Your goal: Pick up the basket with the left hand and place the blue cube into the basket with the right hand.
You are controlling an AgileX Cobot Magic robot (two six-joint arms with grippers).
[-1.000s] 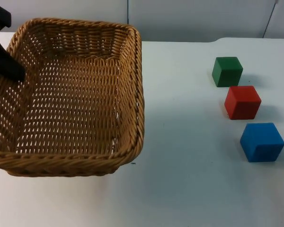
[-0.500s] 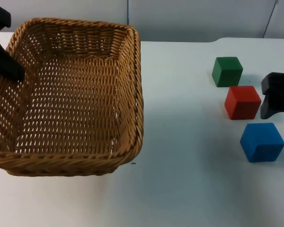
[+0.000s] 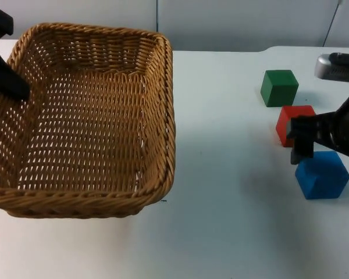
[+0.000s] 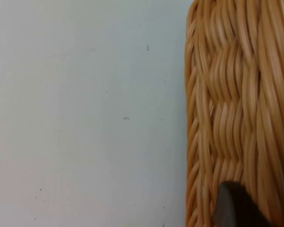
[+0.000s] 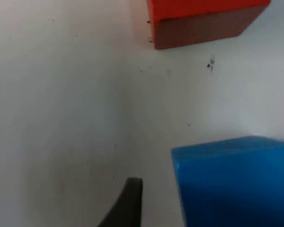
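- Cubes, 3, sit in a row: green cube point(image 3: 279, 88), red cube point(image 3: 291, 119), blue cube point(image 3: 321, 174) nearest.
- Right gripper point(image 3: 328, 145), jaws spread, hangs over the blue one.
- Left gripper point(image 3: 9, 84) pinches the basket point(image 3: 87, 122) rim.
- No writing visible.

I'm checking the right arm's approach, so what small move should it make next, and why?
Probably lower the right gripper straight down around the blue cube. It hovers open just above the cube, next to the red cube, with one fingertip beside the blue cube's face but nothing gripped yet. The left gripper already holds the basket by its rim.
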